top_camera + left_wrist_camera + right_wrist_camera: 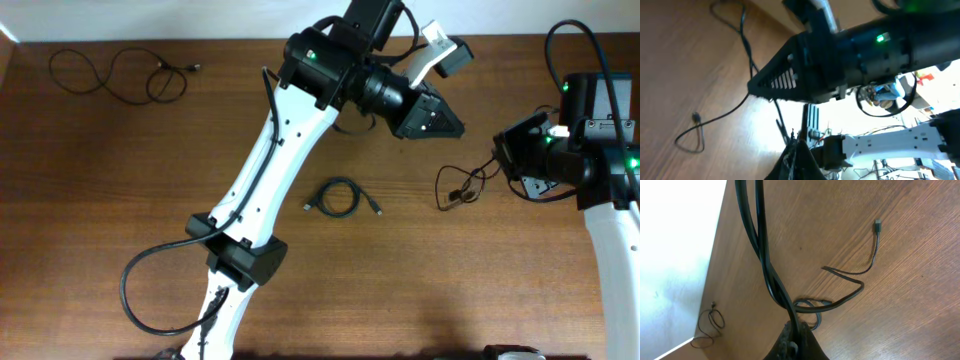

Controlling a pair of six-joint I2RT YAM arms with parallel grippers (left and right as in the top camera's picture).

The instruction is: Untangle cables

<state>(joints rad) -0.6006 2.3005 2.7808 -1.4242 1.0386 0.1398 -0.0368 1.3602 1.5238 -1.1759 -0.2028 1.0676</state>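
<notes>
**Right claw on one cable, coil untouched**

Right claw [791, 339]: fingers together, clamped on a thin cable [860, 286] that loops loosely over the surface [920, 310], plug end lying free. Left claw [452, 126]: closed, nothing seen in it. Further out: small coil [338, 197] mid-surface, third cable [120, 75] at the far corner, all well apart. Reads as separating strands. Next, probably: lay this one out straight, release it, then tease the coil open gently.

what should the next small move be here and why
Probably open the left gripper and lower it to the looped cable beside the right gripper. The right jaws look shut on one part of that cable. Its loose strands cross over themselves, and the left jaws are shut nearby, so a second grip seems needed to draw it straight.
</notes>
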